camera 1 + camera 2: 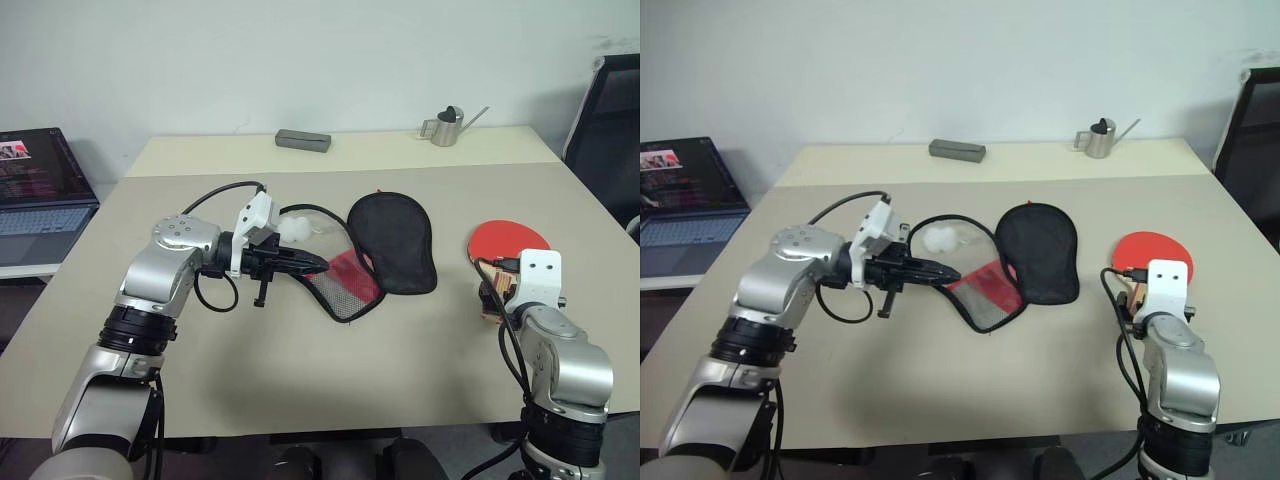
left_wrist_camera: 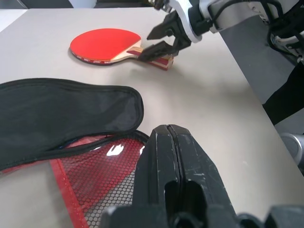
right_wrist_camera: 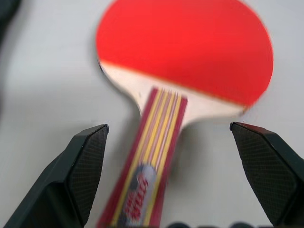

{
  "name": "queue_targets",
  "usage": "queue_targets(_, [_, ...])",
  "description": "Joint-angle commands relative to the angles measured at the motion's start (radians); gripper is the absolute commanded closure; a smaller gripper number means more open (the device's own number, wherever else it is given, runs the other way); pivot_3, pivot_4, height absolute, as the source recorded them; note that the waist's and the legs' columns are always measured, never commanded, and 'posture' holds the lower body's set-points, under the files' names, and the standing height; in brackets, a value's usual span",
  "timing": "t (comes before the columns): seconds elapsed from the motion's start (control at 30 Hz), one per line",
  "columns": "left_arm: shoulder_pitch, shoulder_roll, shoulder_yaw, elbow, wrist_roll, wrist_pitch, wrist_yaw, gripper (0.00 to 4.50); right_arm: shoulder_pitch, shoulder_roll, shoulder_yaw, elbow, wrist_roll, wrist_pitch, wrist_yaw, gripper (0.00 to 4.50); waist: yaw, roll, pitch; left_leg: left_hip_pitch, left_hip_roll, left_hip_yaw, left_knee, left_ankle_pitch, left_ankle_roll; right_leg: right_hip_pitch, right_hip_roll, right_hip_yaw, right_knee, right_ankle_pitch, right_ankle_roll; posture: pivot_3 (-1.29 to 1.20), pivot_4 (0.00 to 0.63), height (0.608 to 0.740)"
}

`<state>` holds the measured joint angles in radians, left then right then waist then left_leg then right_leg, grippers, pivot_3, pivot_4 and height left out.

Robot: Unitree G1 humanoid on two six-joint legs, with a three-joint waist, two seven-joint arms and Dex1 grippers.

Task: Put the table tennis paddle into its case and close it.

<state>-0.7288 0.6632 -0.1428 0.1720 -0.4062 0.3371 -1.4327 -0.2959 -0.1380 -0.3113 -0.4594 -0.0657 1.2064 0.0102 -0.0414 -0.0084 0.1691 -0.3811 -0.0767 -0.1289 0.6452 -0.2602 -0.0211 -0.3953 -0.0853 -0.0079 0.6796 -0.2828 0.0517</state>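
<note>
Two grippers are working: left gripper [image 1: 318, 264] is hovering, closed and empty, above the case [image 1: 392, 243]; right gripper [image 3: 178, 178] is straddling, released, the table tennis paddle [image 3: 185, 57] handle.

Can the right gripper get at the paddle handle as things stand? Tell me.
Probably yes. The right gripper is open, one finger on each side of the paddle handle, with bare table around it and nothing in between.

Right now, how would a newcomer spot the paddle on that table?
Start at the beige table and go to its right side, just ahead of the open right gripper. The table tennis paddle lies flat there, apart from the case at mid-table. Its round plain red face and striped wooden handle single it out.
</note>
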Motion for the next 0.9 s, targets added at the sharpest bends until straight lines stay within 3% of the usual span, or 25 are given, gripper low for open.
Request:
queue_targets(0.03, [-0.025, 0.006, 0.011, -0.003, 0.006, -0.018, -0.017, 4.5, -0.049, 0.038, -0.069, 0.062, 0.022, -0.032, -0.041, 0.01, 0.0, 0.0, 0.0, 0.0, 0.0, 0.0, 0.0, 0.0, 0.0, 0.0, 0.0, 0.0, 0.0, 0.0, 0.0, 0.0, 0.15, 0.74])
queue_targets(0.27, [-0.028, 0.006, 0.013, 0.002, 0.015, -0.025, -0.022, 4.5, -0.116, 0.037, -0.094, 0.199, 0.034, -0.126, -0.078, 0.01, -0.008, -0.001, -0.001, 0.001, 0.0, 0.0, 0.0, 0.0, 0.001, 0.001, 0.0, 0.0, 0.001, 0.0, 0.0, 0.0, 0.15, 0.74])
queue_targets(0.57, [-0.035, 0.005, 0.017, 0.022, 0.026, -0.039, -0.023, 4.5, -0.097, 0.006, -0.009, 0.242, 0.016, -0.178, -0.09, 0.01, -0.013, -0.002, -0.001, 0.008, 0.0, 0.001, 0.001, 0.003, 0.003, 0.008, 0.001, 0.001, -0.001, 0.004, 0.001, 0.0, 0.15, 0.74])
queue_targets(0.67, [-0.038, 0.003, 0.019, 0.028, 0.029, -0.043, -0.023, 4.5, -0.096, -0.003, 0.04, 0.246, 0.01, -0.184, -0.083, 0.64, -0.014, -0.002, -0.001, 0.008, 0.001, 0.001, 0.0, 0.003, 0.003, 0.008, 0.001, 0.002, 0.0, 0.004, 0.001, 0.0, 0.15, 0.74])
queue_targets(0.9, [-0.048, -0.004, 0.016, 0.041, 0.033, -0.05, -0.023, 4.5, -0.13, -0.039, 0.066, 0.281, 0.014, -0.187, -0.066, 2.97, -0.015, -0.002, -0.001, 0.008, 0.0, 0.002, 0.0, 0.003, 0.003, 0.007, 0.001, 0.003, -0.001, 0.004, 0.001, 0.0, 0.15, 0.74])
